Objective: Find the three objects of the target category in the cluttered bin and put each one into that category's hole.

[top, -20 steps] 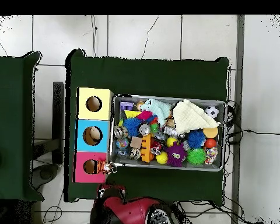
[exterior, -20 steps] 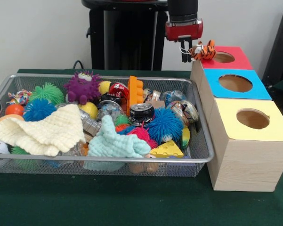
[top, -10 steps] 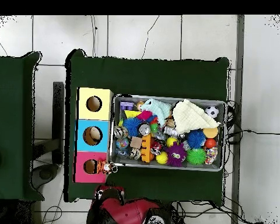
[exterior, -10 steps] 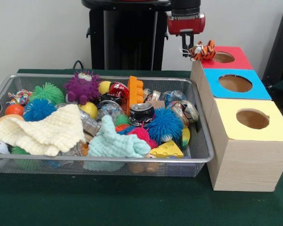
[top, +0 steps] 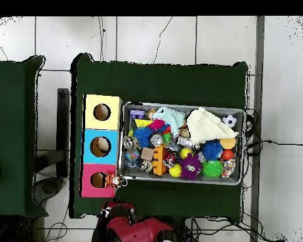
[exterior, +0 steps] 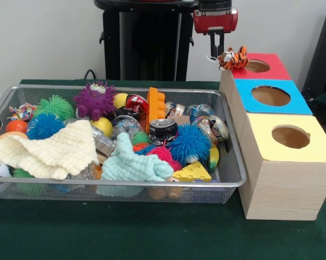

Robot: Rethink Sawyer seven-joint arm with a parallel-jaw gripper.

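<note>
On the green table (exterior: 125, 238) sits a wire bin (exterior: 230, 181), wide and packed to the rim, with a row of three wooden boxes (exterior: 285, 189) touching its right side. Nearest is the yellow-topped box (exterior: 314, 149), behind it the blue-topped box (exterior: 301, 103), and farthest the red-topped box (exterior: 276, 67), each with one round hole in its lid. Inside the bin, a cream knitted cloth (exterior: 49, 151) spreads over the left half, and a pale green cloth (exterior: 133, 165) lies bunched at the near middle. A purple fuzzy toy (exterior: 95, 99) with eyes stands at the far side, beside a green spiky ball (exterior: 54, 105) and a blue spiky ball (exterior: 43, 125). A second blue spiky ball (exterior: 190, 143) sits right of centre, behind a yellow cheese wedge (exterior: 192, 172). An upright orange block (exterior: 155, 107) rises near the middle, with a drink can (exterior: 163, 129) just right of it. A small tiger toy (exterior: 233, 58) rests on the middle of the left edge of the red lid, just beside the hole and not in it. Above it hangs the gripper (exterior: 217, 47), apart from the toy, its dark fingers empty; whether they are together or parted I cannot tell
</note>
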